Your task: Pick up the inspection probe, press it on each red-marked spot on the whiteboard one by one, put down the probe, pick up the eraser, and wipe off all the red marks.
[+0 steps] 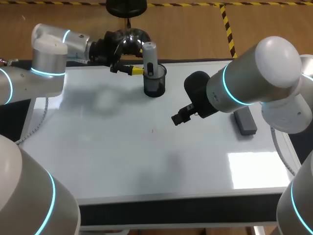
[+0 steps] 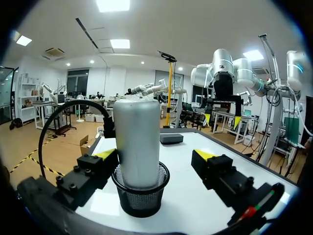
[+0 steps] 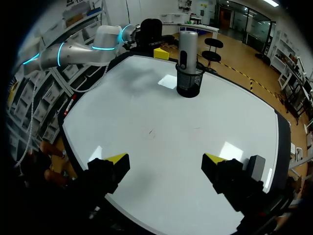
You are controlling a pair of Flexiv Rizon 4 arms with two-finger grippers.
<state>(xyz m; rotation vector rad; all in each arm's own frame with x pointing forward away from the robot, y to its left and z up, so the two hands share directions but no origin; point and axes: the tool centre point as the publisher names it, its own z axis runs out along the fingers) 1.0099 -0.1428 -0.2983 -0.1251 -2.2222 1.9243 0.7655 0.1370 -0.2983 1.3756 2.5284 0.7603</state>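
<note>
The inspection probe (image 1: 149, 59), a grey cylinder, stands upright in a black mesh cup (image 1: 155, 85) at the back of the whiteboard (image 1: 122, 147). My left gripper (image 1: 139, 70) is level with it. In the left wrist view the probe (image 2: 139, 142) rises between the open fingers (image 2: 105, 155), close to one and clear of the other. My right gripper (image 3: 166, 159) hangs open over the board's middle with nothing between its fingers. The grey eraser (image 1: 244, 121) lies flat at the right; in the right wrist view the eraser (image 3: 255, 166) is just beside one finger. Faint red marks (image 3: 150, 133) show ahead of the right gripper.
The right arm's bulky elbow (image 1: 259, 73) hangs over the board's right side, above the eraser. The board's dark front edge (image 1: 176, 208) runs along the near side of the table.
</note>
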